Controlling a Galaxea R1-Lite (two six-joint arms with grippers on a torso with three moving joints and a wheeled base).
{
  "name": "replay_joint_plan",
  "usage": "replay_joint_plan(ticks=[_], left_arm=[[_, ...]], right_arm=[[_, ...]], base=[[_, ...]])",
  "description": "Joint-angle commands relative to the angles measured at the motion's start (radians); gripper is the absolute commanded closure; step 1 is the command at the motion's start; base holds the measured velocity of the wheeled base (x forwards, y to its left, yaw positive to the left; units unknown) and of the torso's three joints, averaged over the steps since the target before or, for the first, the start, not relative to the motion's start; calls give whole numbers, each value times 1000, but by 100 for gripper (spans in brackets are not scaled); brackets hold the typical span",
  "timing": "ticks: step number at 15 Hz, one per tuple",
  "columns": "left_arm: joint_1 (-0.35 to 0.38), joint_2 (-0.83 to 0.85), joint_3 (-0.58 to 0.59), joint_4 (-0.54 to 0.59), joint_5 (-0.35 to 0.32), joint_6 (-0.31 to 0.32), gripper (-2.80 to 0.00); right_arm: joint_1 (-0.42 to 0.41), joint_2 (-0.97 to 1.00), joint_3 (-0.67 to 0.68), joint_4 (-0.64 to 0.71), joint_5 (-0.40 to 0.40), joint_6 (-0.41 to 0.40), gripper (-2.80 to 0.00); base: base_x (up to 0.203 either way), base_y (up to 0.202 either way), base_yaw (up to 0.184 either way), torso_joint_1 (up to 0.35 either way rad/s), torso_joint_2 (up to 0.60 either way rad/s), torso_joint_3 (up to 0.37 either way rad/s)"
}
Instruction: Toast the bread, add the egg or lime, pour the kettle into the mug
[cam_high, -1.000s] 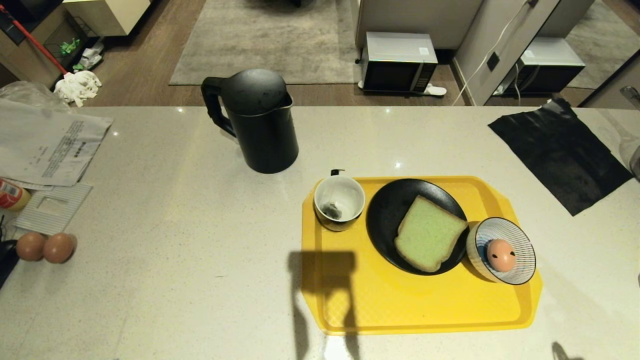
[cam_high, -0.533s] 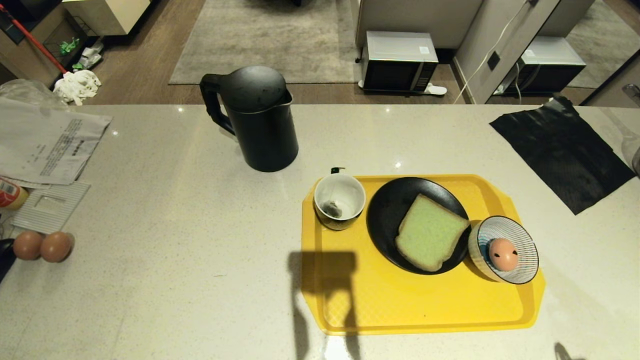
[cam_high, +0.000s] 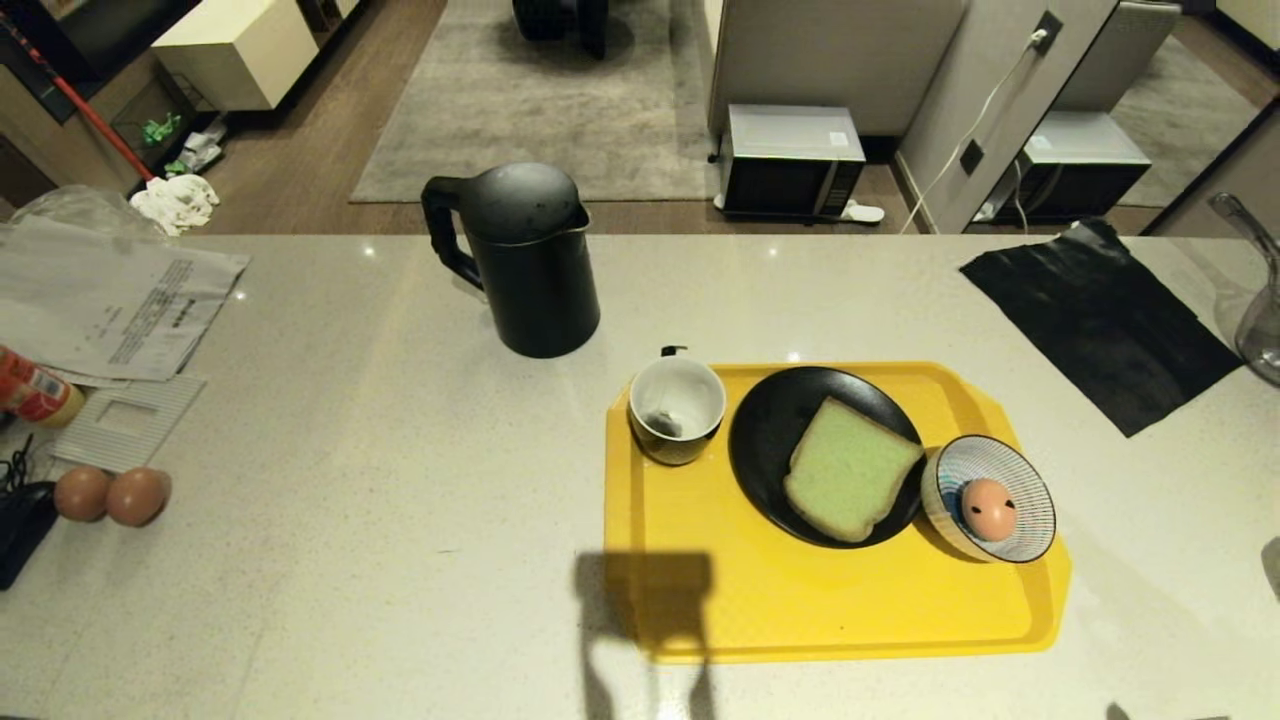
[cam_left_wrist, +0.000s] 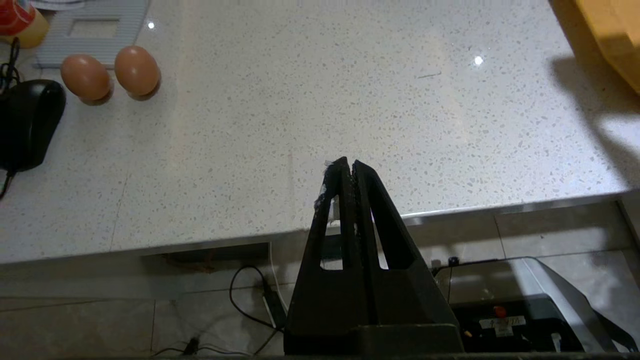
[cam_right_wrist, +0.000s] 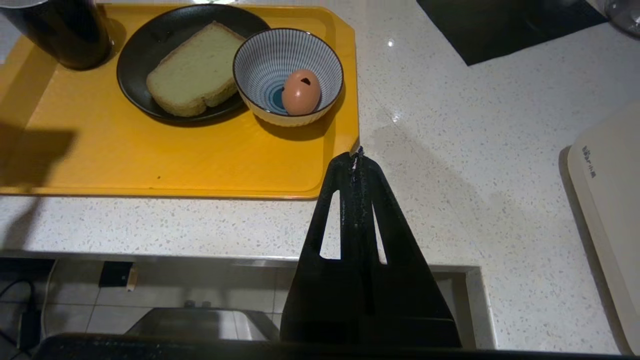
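On the desk (cam_high: 400, 450) I see the bread (cam_high: 848, 468) mid-tray, kettle (cam_high: 530, 262) at eleven o'clock; left gripper (cam_left_wrist: 348, 165) and right gripper (cam_right_wrist: 357, 156) hang with fingers closed, empty.

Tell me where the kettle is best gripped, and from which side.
Grip the kettle by its loop handle, which juts toward the robot's left with an open gap; the left gripper, now shut, would likely approach from that side, fingers spanning the vertical bar.

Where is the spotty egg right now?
The egg sits inside the striped bowl on the right side of the yellow tray, right beside the black plate holding the bread.
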Motion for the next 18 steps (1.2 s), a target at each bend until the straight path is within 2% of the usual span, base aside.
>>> replay_joint_plan(ticks=[1, 6, 18], left_arm=[[1, 0, 0, 0, 0, 1, 0], [2, 0, 0, 0, 1, 1, 0], [2, 0, 0, 1, 0, 2, 0]], right_arm=[[-1, 0, 26, -1, 0, 0, 0], [0, 1, 26, -1, 0, 0, 0], [0, 0, 26, -1, 2, 0, 0]], base=[[0, 0, 0, -74, 148, 267], [0, 0, 0, -61, 128, 234], [0, 0, 0, -73, 145, 80]])
